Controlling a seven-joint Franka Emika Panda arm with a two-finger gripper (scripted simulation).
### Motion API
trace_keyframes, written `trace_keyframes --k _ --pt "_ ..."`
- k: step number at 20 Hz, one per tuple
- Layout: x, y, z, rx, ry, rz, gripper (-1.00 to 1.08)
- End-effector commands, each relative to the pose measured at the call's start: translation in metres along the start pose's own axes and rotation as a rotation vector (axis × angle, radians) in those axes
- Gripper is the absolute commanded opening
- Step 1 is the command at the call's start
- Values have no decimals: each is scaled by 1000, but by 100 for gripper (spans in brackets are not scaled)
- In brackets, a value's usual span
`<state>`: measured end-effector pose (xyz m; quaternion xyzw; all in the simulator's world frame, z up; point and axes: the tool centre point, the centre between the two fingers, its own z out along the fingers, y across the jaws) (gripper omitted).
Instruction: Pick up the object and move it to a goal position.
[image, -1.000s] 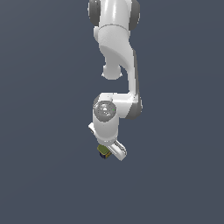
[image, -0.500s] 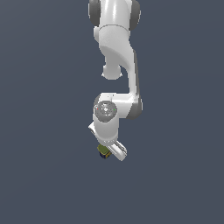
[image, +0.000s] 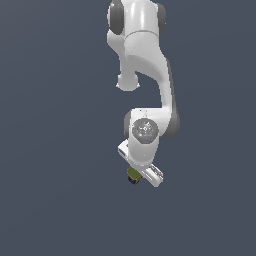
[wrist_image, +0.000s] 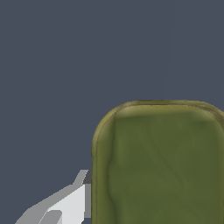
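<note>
The object (image: 132, 175) is a small olive-green boxy can with rounded corners and a dark edge. In the exterior view it peeks out from under the white gripper (image: 136, 175) at the low end of the arm. In the wrist view the object (wrist_image: 159, 166) fills much of the picture, very close to the camera. One grey-white finger (wrist_image: 65, 205) lies flat against its side, and the other finger is out of the picture. The gripper looks shut on the object. The fingertips are hidden under the hand in the exterior view.
The white arm (image: 145, 60) reaches down through the middle of the exterior view over a plain dark grey-blue ground (image: 50, 150). No goal marker or other object shows.
</note>
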<state>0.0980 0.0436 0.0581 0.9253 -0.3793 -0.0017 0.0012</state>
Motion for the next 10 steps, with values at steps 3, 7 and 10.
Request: trace_keyframes --k 3,7,10 --pt "-16 -28 -3 3 2 -1 -100" --pt "-22 -39 -3 3 2 -1 -100" --pt "-24 -41 -3 3 2 -1 -100"
